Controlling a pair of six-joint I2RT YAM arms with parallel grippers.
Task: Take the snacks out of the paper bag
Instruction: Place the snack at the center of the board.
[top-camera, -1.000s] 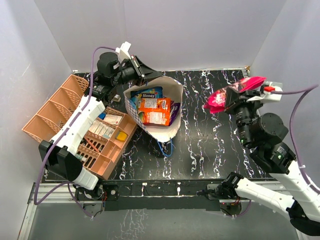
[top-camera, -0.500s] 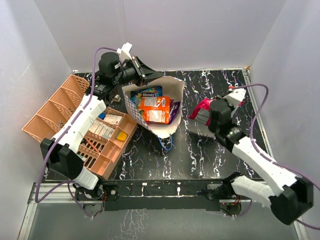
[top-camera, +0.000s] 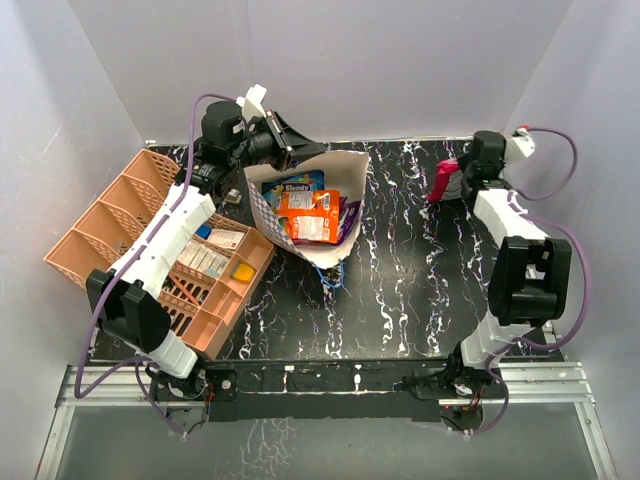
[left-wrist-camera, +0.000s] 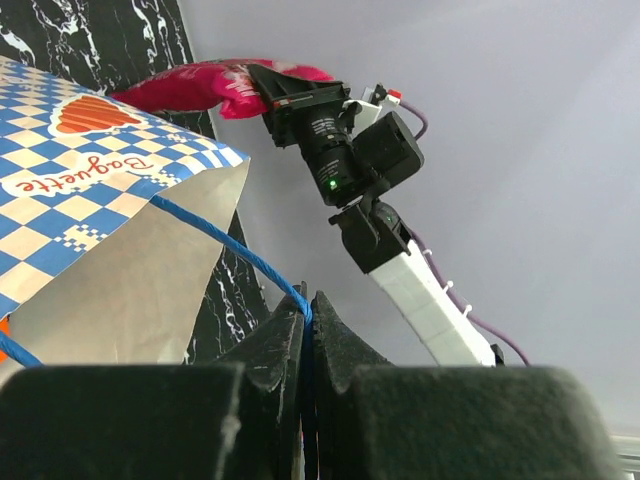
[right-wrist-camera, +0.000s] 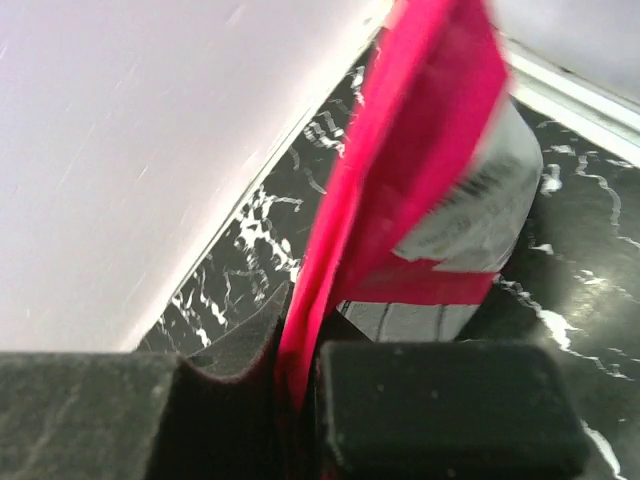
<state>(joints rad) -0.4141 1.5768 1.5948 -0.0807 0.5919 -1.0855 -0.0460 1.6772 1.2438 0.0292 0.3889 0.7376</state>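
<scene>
The right gripper (right-wrist-camera: 296, 372) is pinching a glossy magenta snack packet (top-camera: 438, 184) at the far right of the black marbled tabletop (top-camera: 420, 270). It is well apart from the cream-white, blue-chequered paper bag (top-camera: 345, 166). The left gripper (left-wrist-camera: 308, 312) is pressed together on the bag's thin blue cord handle (left-wrist-camera: 230, 246), and an orange packet (top-camera: 308, 218) and a blue packet (top-camera: 296, 186) lie inside the bag.

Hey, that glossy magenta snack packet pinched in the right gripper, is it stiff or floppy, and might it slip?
Probably floppy: the glossy magenta snack packet is a thin crinkly film pinched at one edge by the right gripper. Likely light, since that pinch carries it. The shiny surface may slip if the grip loosens.
</scene>
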